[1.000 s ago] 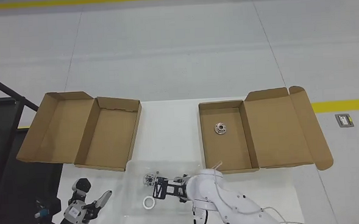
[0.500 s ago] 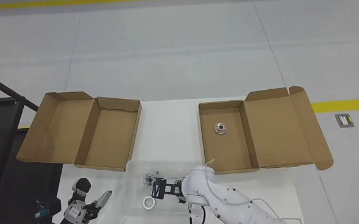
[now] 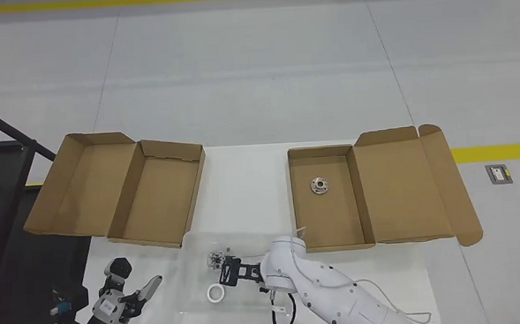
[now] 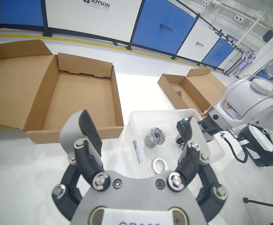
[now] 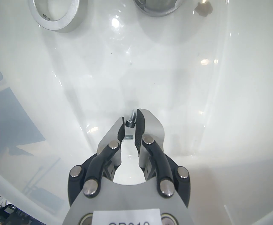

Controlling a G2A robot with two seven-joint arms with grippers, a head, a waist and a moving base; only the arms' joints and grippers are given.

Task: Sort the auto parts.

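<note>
Right hand [image 5: 130, 119] closing on bolt, low in clear bin [image 4: 162, 111] | step: pick-up | next, likely: lift clear, carry to cardboard box [image 3: 329, 220] at bin's 2 o'clock | left hand [image 4: 134, 121] spread.

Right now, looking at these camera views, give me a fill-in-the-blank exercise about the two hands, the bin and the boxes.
The right hand is closing on a small ____ inside the clear bin.
The left hand is ____, holding nothing.
The right cardboard box holds ____ metal part.
The left cardboard box is ____.
Missing words: bolt; open; one; empty.
</note>
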